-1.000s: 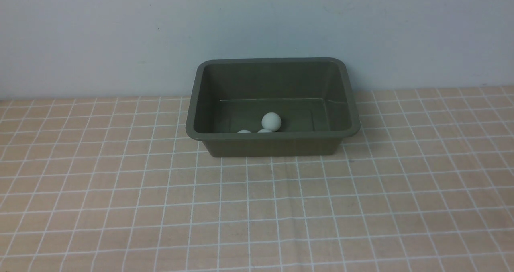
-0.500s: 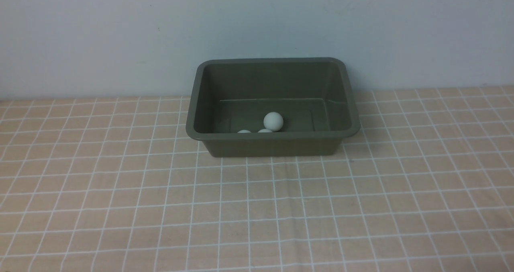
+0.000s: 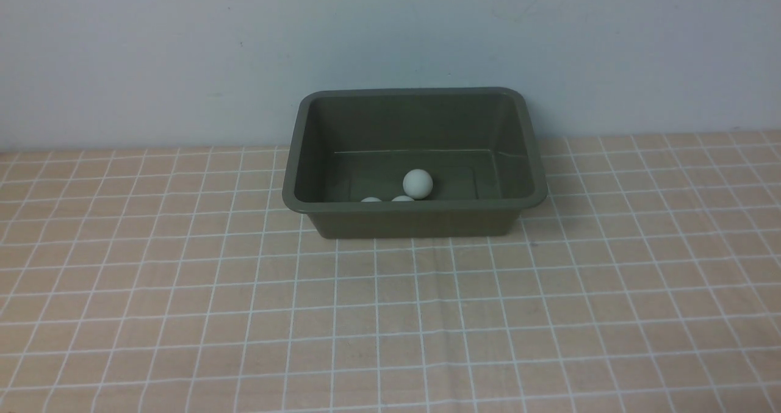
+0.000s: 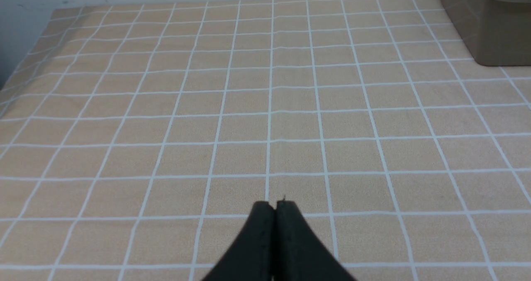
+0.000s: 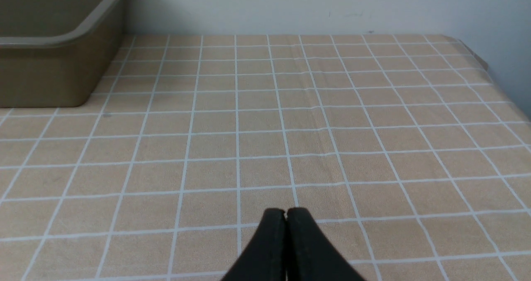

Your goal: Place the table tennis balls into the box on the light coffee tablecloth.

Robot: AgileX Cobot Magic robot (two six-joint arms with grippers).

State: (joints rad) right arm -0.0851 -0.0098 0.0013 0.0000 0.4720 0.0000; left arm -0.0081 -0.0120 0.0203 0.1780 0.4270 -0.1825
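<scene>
Inside the box (image 3: 415, 218), three table tennis balls (image 3: 418, 183) lie near its front wall. Around it, bare light coffee tablecloth (image 3: 390, 315); behind, a pale wall (image 3: 390, 35). Left gripper (image 4: 275, 208) and right gripper (image 5: 285, 214) both pressed together, empty.

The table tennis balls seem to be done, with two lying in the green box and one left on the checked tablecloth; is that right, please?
Not quite: all three table tennis balls lie inside the box, two of them half hidden behind its near wall. The front view shows none left on the tablecloth.
</scene>
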